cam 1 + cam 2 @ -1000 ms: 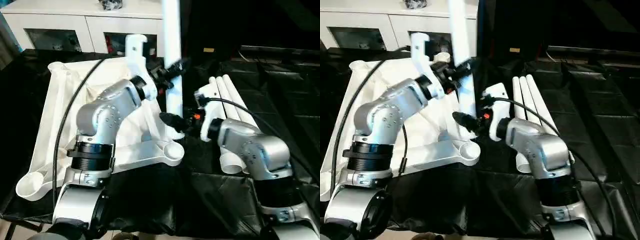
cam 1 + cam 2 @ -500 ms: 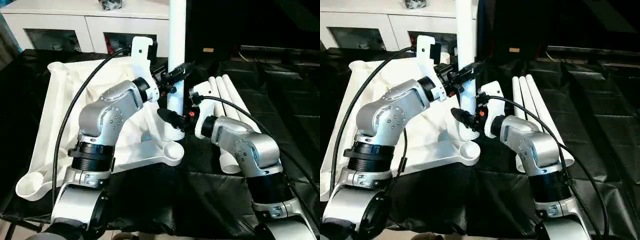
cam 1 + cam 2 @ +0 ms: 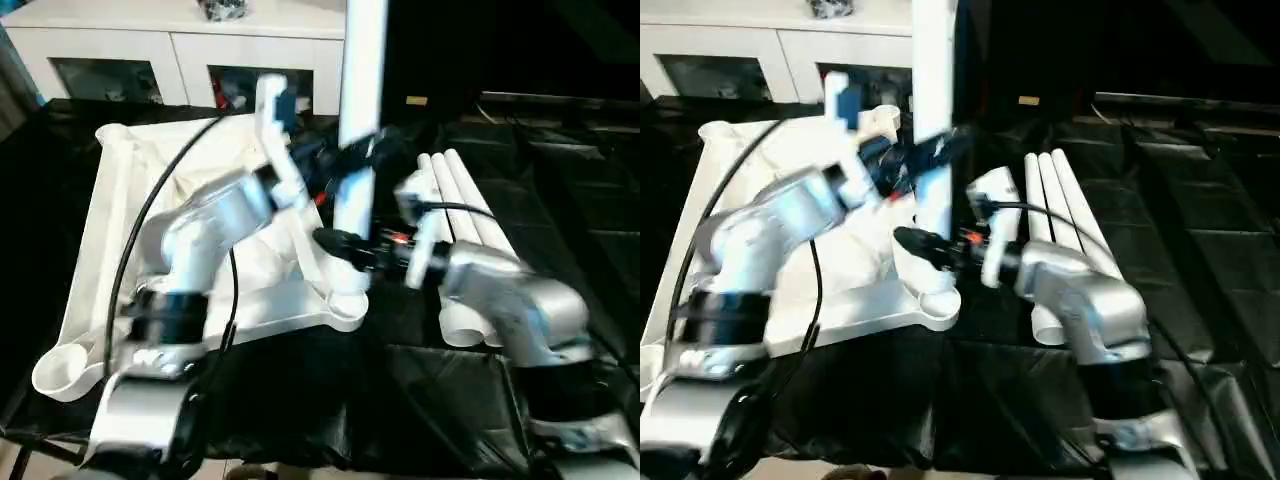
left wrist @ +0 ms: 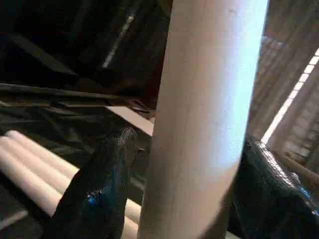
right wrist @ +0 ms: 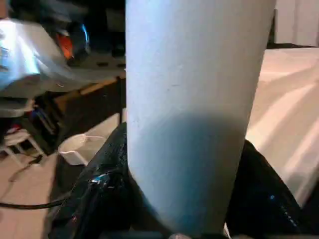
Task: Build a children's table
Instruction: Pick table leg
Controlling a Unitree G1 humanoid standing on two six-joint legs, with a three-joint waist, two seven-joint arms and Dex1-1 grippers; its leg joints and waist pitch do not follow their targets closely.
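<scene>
Black fingers (image 4: 102, 189) of the left gripper (image 3: 362, 150) flank the long white tapered tubular leg (image 3: 358, 120), though whether they press it I cannot tell; the right gripper (image 3: 345, 245) has its fingers (image 5: 99, 194) closed round the same leg lower down. Largest, the white plastic rectangular tabletop (image 3: 110, 230) lies underside up on the black sheet (image 3: 560, 170) (ribs showing). Above its corner socket (image 3: 348, 300) at about 5 o'clock the held leg stands upright. Three more white tubular legs (image 3: 470, 200) lie together toward 3 o'clock.
</scene>
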